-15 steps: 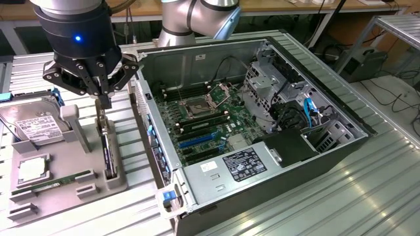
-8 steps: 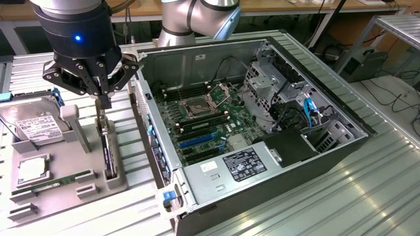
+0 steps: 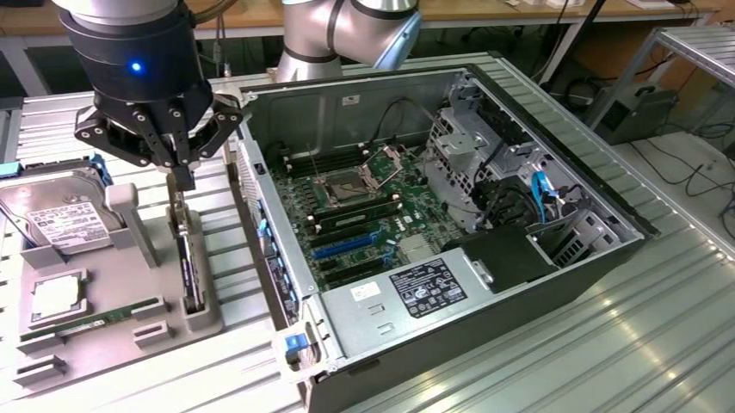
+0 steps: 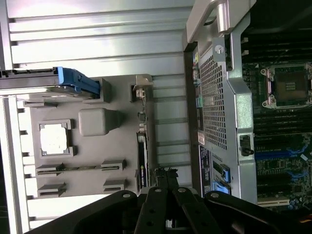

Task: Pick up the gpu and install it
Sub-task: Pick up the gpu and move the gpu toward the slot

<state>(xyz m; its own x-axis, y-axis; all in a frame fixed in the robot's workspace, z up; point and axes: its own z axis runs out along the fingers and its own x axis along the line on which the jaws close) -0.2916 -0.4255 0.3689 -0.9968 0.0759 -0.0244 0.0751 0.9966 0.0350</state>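
In the exterior view the gripper [image 3: 182,179], fingers [image 3: 181,165] pinched together on nothing, hangs over the 12 o'clock end of the gpu [image 3: 191,267], which runs toward 6 o'clock, edge-up in its holder [image 3: 213,320]

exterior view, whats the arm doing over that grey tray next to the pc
The robot arm's gripper hangs low over the grey parts tray, right above the gpu, which stands on edge in a slot of the tray. The gpu is not yet installed. The open computer case sits beside the tray, on the exterior view's right, with its motherboard exposed. A hard drive also rests in the tray.
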